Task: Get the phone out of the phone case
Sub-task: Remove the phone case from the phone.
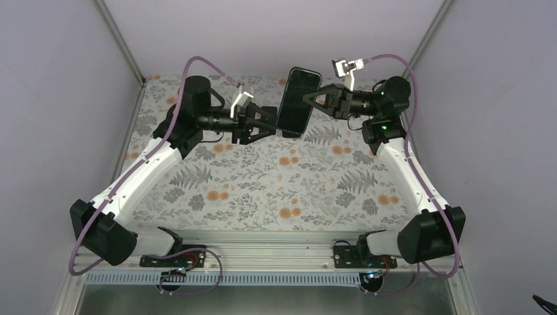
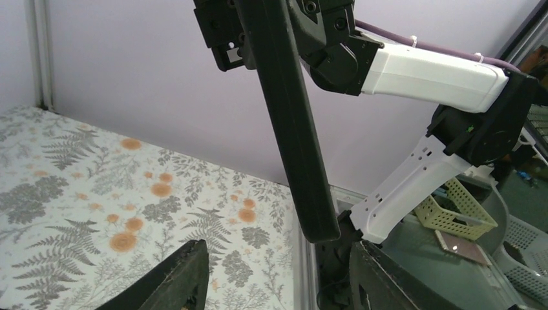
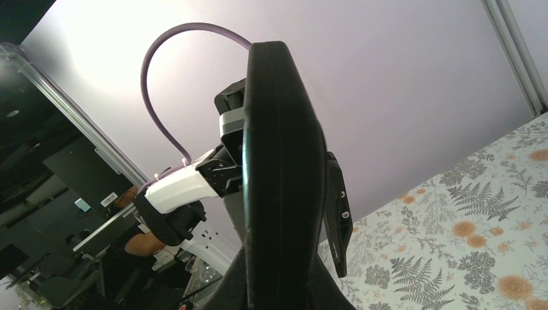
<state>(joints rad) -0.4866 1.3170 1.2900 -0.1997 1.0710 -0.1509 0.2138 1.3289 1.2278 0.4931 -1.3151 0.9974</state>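
A dark phone in a black case (image 1: 299,102) is held up in the air over the far middle of the table, tilted, screen toward the camera. My right gripper (image 1: 310,98) is shut on its right side edge. In the right wrist view the cased phone (image 3: 281,161) stands edge-on between my right gripper's (image 3: 279,284) fingers. My left gripper (image 1: 268,125) is open at the phone's lower left end. In the left wrist view the phone's lower end (image 2: 316,213) hangs between and ahead of my left gripper (image 2: 278,278), touching neither spread finger.
The table has a floral cloth (image 1: 263,184) and purple walls on three sides. A metal rail (image 1: 263,239) runs along the near edge by the arm bases. A yellow basket (image 2: 452,210) stands off the table beyond the right arm.
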